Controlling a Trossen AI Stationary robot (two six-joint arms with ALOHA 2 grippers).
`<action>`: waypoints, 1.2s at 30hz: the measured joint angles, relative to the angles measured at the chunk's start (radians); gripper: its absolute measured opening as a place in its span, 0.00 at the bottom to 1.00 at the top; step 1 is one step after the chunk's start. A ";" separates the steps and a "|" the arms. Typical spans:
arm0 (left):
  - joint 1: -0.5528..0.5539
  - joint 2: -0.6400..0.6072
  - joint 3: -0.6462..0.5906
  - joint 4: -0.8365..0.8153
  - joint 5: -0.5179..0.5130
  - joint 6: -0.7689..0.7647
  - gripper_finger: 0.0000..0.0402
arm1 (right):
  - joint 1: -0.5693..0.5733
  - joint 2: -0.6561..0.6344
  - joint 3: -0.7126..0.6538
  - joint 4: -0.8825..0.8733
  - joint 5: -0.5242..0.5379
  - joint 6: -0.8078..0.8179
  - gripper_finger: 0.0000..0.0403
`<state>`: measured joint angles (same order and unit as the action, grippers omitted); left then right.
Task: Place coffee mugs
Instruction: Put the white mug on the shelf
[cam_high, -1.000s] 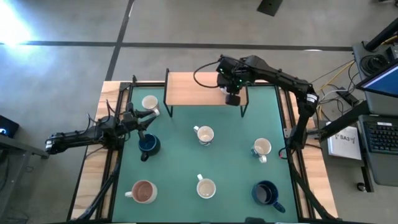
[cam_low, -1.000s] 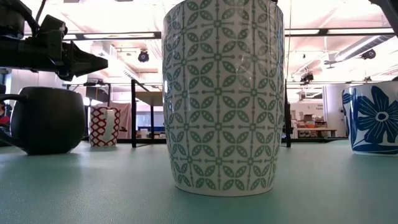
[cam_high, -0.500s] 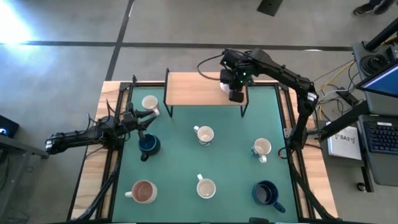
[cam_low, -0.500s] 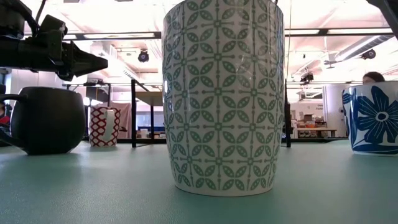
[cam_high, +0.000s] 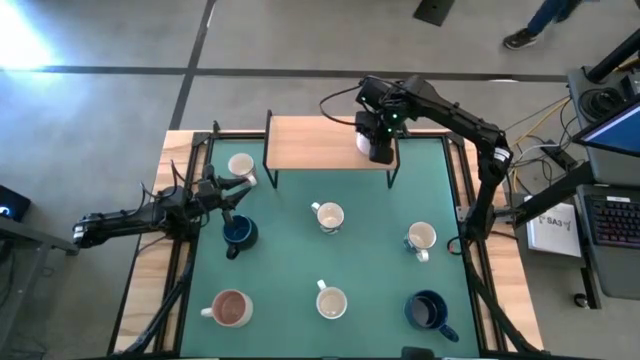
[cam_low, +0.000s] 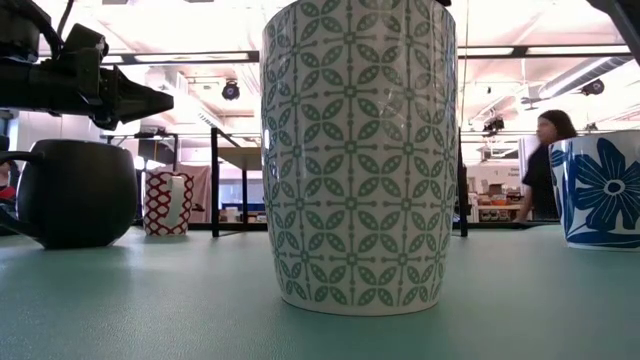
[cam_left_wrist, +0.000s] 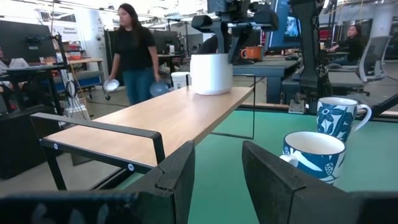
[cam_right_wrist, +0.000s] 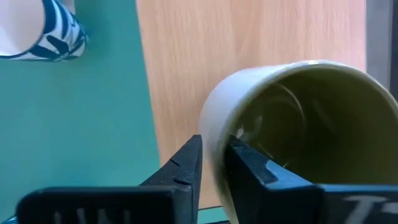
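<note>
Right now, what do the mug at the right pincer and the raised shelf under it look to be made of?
The mug looks like glazed ceramic: glossy cream outside, olive-green inside with soft reflections. The shelf looks like pale matte wood with visible grain, on thin black legs, probably metal. The right pincer straddles the mug's rim.

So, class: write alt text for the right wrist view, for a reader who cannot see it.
The right gripper straddles the rim of a cream mug with an olive-green inside over a light wooden shelf. A blue-patterned mug stands on the green mat beyond.
</note>
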<state>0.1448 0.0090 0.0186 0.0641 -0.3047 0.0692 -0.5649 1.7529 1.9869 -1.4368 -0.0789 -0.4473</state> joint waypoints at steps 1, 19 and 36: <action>0.000 0.000 0.000 0.000 0.000 0.000 0.29 | 0.000 0.000 0.000 -0.001 0.001 0.000 0.15; 0.000 0.000 0.000 0.000 0.000 0.000 0.29 | 0.009 -0.003 0.056 -0.050 0.026 0.228 0.16; 0.000 0.000 0.000 0.000 0.000 0.000 0.29 | 0.024 -0.002 -0.002 -0.035 0.028 0.175 0.08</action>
<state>0.1448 0.0090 0.0186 0.0639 -0.3046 0.0694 -0.5411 1.7508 1.9854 -1.4720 -0.0513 -0.2727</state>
